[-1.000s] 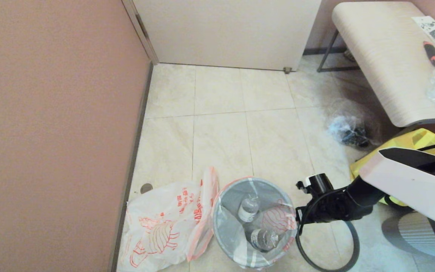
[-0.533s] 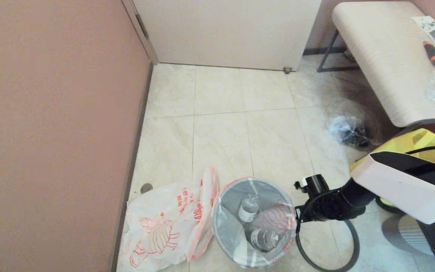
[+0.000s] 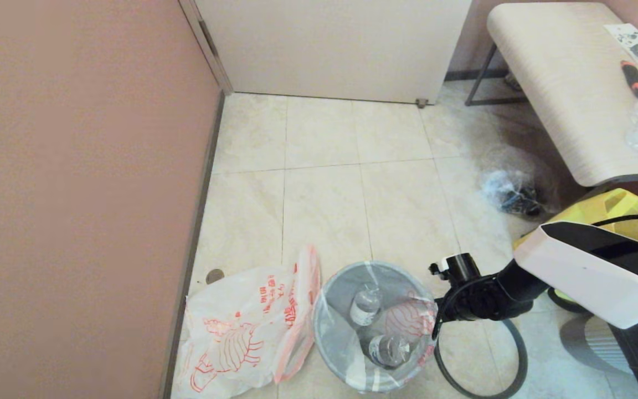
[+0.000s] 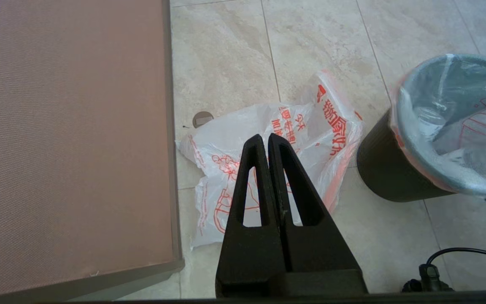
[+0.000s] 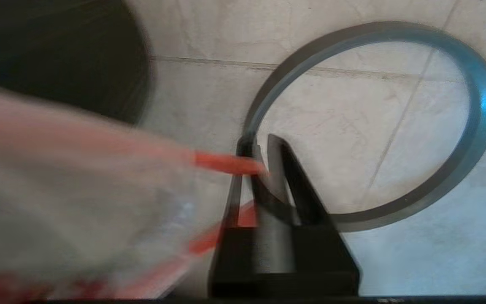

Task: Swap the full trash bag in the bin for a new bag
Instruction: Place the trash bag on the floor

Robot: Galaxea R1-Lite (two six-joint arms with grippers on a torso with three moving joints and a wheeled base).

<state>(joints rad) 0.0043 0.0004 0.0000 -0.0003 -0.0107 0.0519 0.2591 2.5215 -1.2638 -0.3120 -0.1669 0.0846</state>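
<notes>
Right gripper (image 5: 264, 162) is clamped on the full bag's (image 3: 377, 327) orange rim; lift straight up, slowly, clear of the bin (image 4: 388, 177).

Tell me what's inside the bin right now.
The bin holds the full bag, its edge folded over the rim, with two clear bottles showing through. Whatever lies beneath them is hidden.

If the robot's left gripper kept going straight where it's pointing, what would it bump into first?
Most likely the new bag. The shut left gripper points down at that flat white bag lying on the floor tiles beside the bin. Depth is hard to judge, but nothing shows in between.
</notes>
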